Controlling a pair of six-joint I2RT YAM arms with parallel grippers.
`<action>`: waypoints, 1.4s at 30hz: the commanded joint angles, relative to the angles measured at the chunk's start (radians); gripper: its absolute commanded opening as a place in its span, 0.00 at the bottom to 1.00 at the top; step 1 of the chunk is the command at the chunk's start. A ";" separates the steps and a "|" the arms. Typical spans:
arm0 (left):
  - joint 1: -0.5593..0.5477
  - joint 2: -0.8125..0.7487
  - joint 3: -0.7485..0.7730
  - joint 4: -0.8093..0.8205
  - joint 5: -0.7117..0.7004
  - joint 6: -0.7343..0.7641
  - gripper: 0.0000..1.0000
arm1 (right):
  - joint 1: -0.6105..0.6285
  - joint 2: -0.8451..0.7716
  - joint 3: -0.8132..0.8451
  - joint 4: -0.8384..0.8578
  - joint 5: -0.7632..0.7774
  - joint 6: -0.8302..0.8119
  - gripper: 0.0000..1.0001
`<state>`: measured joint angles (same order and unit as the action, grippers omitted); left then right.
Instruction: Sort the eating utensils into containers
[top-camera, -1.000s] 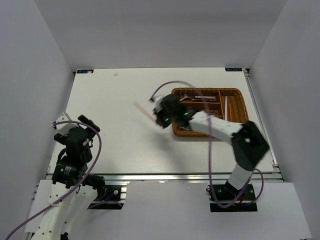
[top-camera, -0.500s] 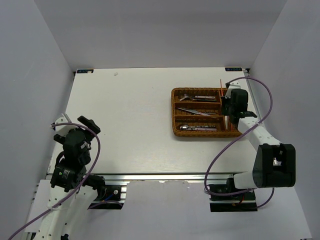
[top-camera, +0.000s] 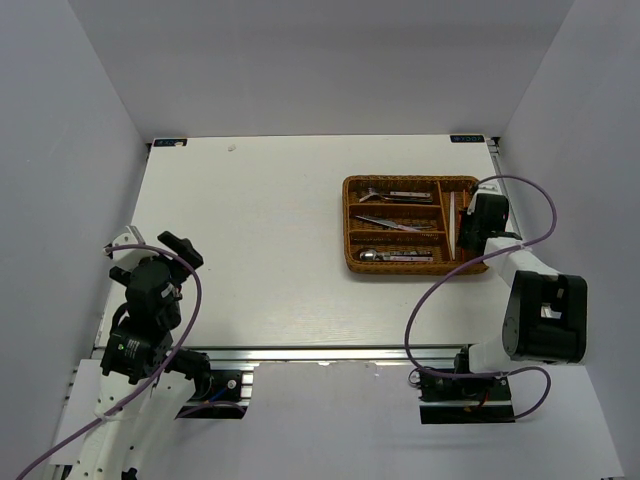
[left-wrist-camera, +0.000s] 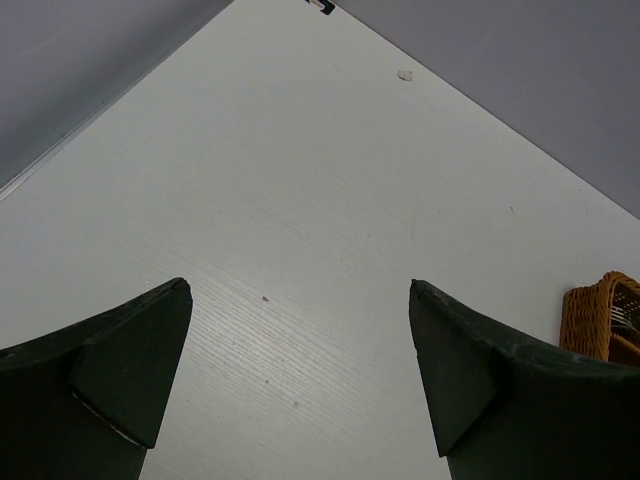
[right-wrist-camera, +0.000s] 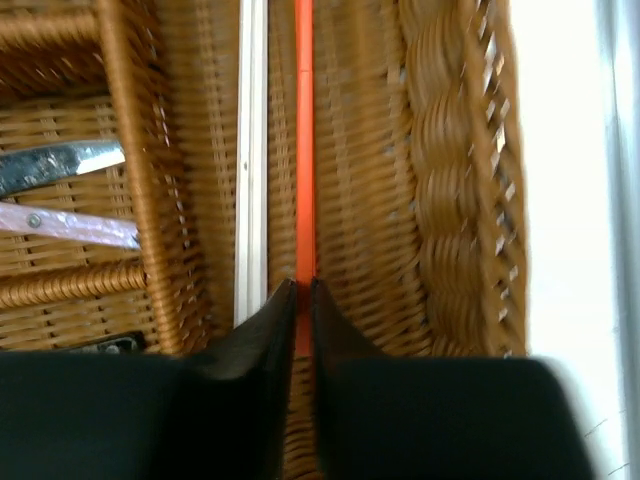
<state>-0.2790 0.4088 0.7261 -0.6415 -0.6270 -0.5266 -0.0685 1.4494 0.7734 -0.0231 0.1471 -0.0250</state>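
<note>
The brown wicker tray (top-camera: 413, 267) stands at the right of the table. Its three long sections hold metal utensils (top-camera: 398, 224). My right gripper (top-camera: 470, 222) is low over the narrow cross section at the tray's right end. In the right wrist view it (right-wrist-camera: 303, 288) is shut on an orange chopstick (right-wrist-camera: 304, 150) that lies along that section beside a white chopstick (right-wrist-camera: 250, 160). A knife blade (right-wrist-camera: 55, 165) and a pink handle (right-wrist-camera: 65, 224) show in the sections to the left. My left gripper (left-wrist-camera: 300, 290) is open and empty above bare table at the near left.
The tray's right wall (right-wrist-camera: 450, 190) is close beside the right gripper. The table's right edge (top-camera: 520, 240) runs just past the tray. A small white speck (left-wrist-camera: 404, 75) lies far back on the table.
My right arm swung from left of the tray across to its right end, then lowered the orange chopstick from upright into the cross section. The left arm stayed still.
</note>
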 joint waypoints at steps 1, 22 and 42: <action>-0.003 0.010 -0.007 0.022 0.010 0.010 0.98 | 0.001 -0.020 0.024 -0.030 0.000 0.051 0.24; -0.003 0.340 0.637 -0.340 -0.197 0.162 0.98 | 0.137 -0.914 0.314 -0.733 0.107 0.129 0.89; -0.003 0.147 0.464 -0.327 -0.220 0.175 0.98 | 0.297 -1.069 0.280 -0.821 0.154 0.160 0.89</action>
<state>-0.2790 0.5453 1.2037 -0.9676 -0.8314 -0.3660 0.2237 0.3737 1.0634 -0.8604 0.2859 0.1253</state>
